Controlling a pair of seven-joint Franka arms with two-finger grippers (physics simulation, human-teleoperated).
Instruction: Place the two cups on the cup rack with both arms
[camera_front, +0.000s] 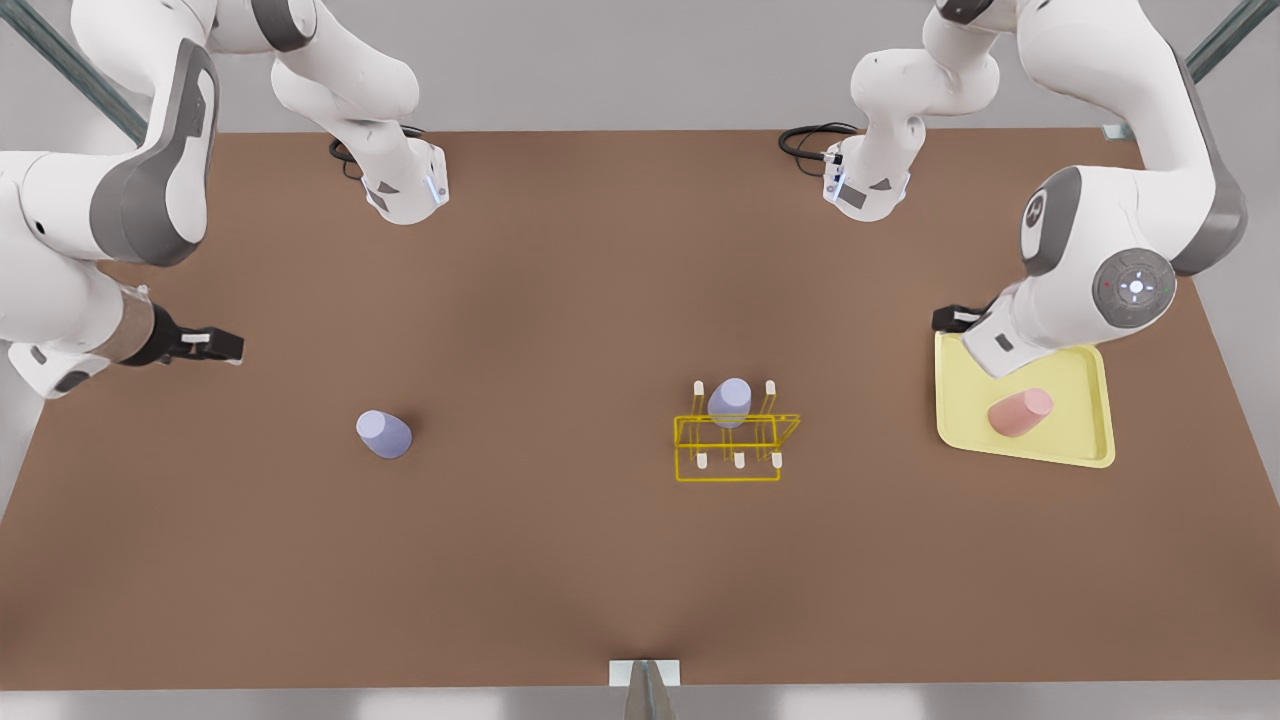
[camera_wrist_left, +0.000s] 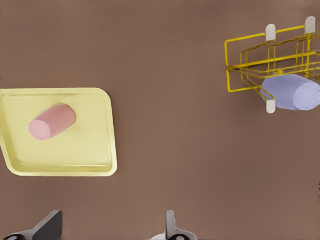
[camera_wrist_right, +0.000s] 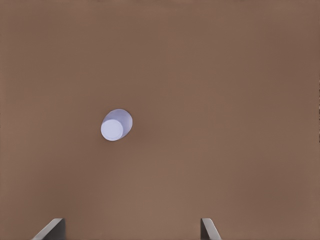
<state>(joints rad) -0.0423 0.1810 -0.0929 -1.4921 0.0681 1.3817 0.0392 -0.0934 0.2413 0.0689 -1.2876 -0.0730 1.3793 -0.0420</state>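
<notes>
Front view: a brown desk (camera_front: 560, 330) carries a small bright yellow thin-wire cup rack (camera_front: 735, 446) with upright white-tipped pegs, standing right of centre in the front view. One pale lavender-blue handleless tapered cup (camera_front: 729, 402) sits on a rear peg of the rack. A second lavender-blue cup of like shape (camera_front: 384, 434) stands mouth-down on the bare desk toward the front view's left, well apart from the rack. A pink tapered cup (camera_front: 1020, 411) stands mouth-down in a flat pale-yellow rimmed tray (camera_front: 1085, 440) at the front view's right.

The left gripper (camera_front: 948, 318), on the arm at the front view's right, hangs by the tray's far left corner; in the left wrist view its jaws stand apart, holding nothing. The right gripper (camera_front: 228, 346), at the front view's left, hovers above the desk near the free lavender-blue cup; in the right wrist view its jaws are likewise spread wide and unloaded.
</notes>
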